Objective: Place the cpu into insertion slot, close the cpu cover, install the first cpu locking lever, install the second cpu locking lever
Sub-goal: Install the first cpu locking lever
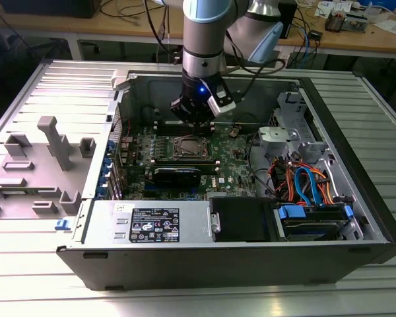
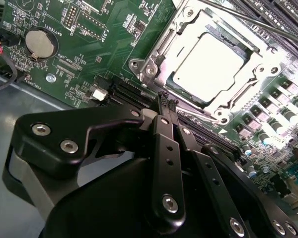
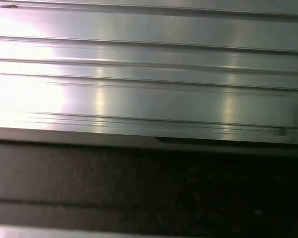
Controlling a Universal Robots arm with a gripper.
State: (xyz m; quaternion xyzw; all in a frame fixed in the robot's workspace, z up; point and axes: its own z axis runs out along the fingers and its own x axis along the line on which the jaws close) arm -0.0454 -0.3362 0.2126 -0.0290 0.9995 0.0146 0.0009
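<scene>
Second wrist view: one cpu (image 2: 206, 67) lies in the insertion slot (image 2: 242, 43), framed by one closed cpu cover (image 2: 156, 62). The gripper (image 2: 167, 99) is beside the cover, jaws pressed together and empty. In the exterior view, the power supply (image 1: 112, 224) carries one black printed label (image 1: 155, 224).
</scene>
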